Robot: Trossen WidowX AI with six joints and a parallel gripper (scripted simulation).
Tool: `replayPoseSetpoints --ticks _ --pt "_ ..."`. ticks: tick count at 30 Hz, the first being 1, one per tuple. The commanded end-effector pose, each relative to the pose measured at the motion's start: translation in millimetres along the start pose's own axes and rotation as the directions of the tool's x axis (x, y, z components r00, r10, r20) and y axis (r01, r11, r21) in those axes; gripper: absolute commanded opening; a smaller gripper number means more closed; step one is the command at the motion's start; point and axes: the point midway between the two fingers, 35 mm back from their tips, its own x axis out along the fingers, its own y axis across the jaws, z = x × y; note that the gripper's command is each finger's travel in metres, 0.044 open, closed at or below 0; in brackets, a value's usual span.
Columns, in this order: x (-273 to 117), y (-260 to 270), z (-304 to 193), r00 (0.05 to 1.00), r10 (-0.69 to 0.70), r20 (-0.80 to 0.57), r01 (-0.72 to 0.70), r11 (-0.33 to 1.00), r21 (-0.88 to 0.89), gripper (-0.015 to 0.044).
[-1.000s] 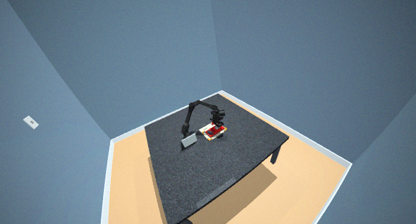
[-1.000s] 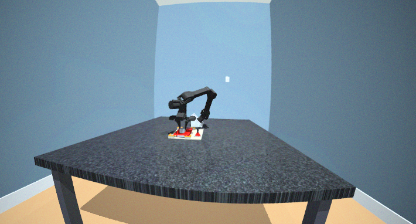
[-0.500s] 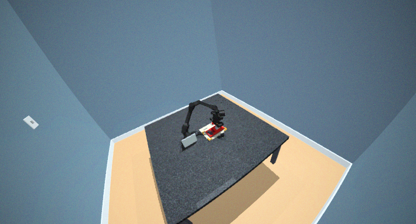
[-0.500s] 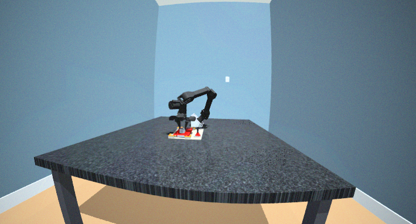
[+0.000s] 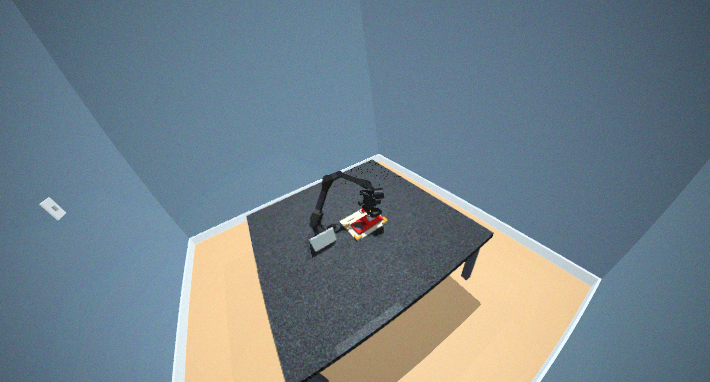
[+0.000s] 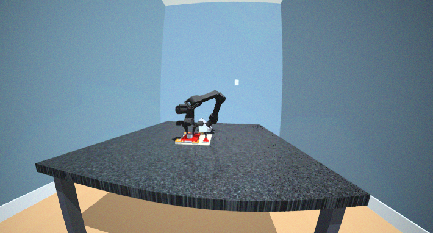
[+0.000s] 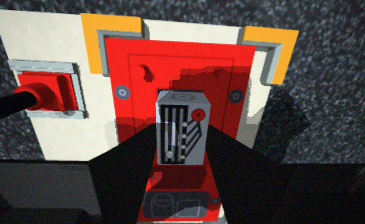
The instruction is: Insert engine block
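While your gripper (image 5: 371,215) (image 6: 189,134) (image 7: 181,129) pinches the engine block (image 6: 189,136) (image 7: 181,132), seating and release remain

At the left of your wrist view, a red knobbed piece (image 6: 206,139) (image 7: 67,95) sits in its grey frame on the cream board (image 5: 347,215) (image 6: 202,146) (image 7: 63,142), outside this job. In the middle, you have the block over the car body (image 5: 366,226) (image 6: 196,138) (image 7: 128,112), at the opening, whose dark edge shows behind it. Carrying it there looks done; you cannot tell its depth or whether the slot side faces the rib. Further right, the body's round fastener (image 7: 235,96) stands apart from the block. Likely left for you: confirm or finish the seating, spread the fingers, withdraw cleanly.
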Motion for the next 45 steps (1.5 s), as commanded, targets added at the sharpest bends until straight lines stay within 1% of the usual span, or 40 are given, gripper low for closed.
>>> replayPoseSetpoints --ticks 1,11,21,22,32,35,39,45 --pt "2 1 0 1.0 0.003 -0.001 -0.003 1.0 0.003 0.0159" --pt "3 1 0 1.0 0.003 -0.001 -0.003 1.0 0.003 0.0159" --pt "1 0 0 1.0 0.001 0.001 -0.001 1.0 0.001 0.0421" --pt "1 0 0 1.0 0.001 0.001 -0.001 1.0 0.001 0.044" --pt "1 0 0 1.0 0.001 0.001 -0.001 1.0 0.001 0.044" --pt "-11 1 0 1.0 0.002 -0.001 -0.002 1.0 0.003 0.044" --pt "-13 1 1 1.0 0.003 -0.001 -0.003 1.0 0.003 0.044" --pt "-13 1 1 1.0 0.003 -0.001 -0.003 1.0 0.003 0.0282"
